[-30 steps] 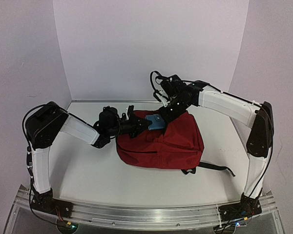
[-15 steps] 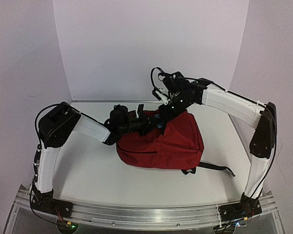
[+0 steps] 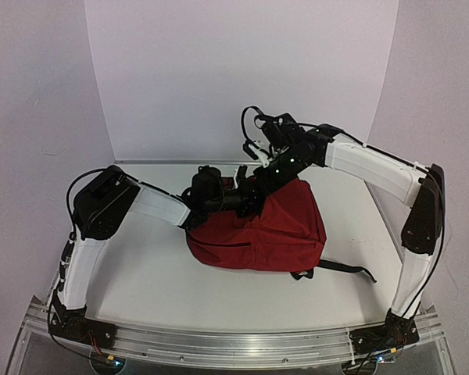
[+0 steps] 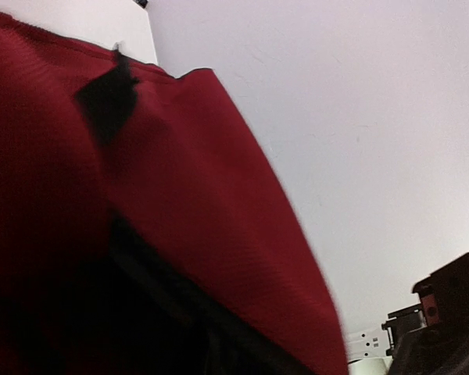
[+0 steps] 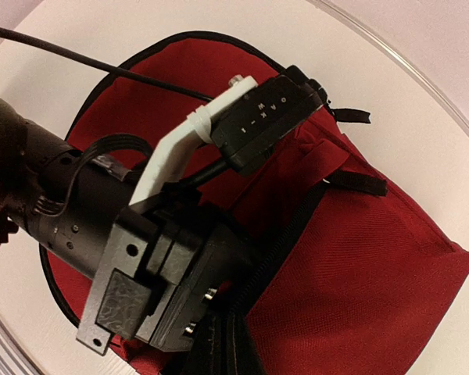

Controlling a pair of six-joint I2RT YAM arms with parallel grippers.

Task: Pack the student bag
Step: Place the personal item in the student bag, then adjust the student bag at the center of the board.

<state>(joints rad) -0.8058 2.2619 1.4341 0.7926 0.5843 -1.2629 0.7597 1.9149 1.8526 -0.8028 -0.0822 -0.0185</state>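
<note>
— Bag (image 3: 258,230) lies below both grippers, its mouth around your left gripper (image 3: 246,198). Open or closed?
— Can't tell; the bag hides its fingers. Your right gripper (image 3: 259,178), fingers together, pinches the rim (image 5: 285,226) just above it. Hold that rim high so the mouth gapes.

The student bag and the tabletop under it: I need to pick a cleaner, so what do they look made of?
The student bag: seemingly woven synthetic fabric, matte dark red; a fine weave shows in the right wrist view and it slumps in soft folds. Its strap: black webbing, probably nylon. The tabletop: smooth, hard white surface, possibly laminate or painted board; unclear which.
</note>
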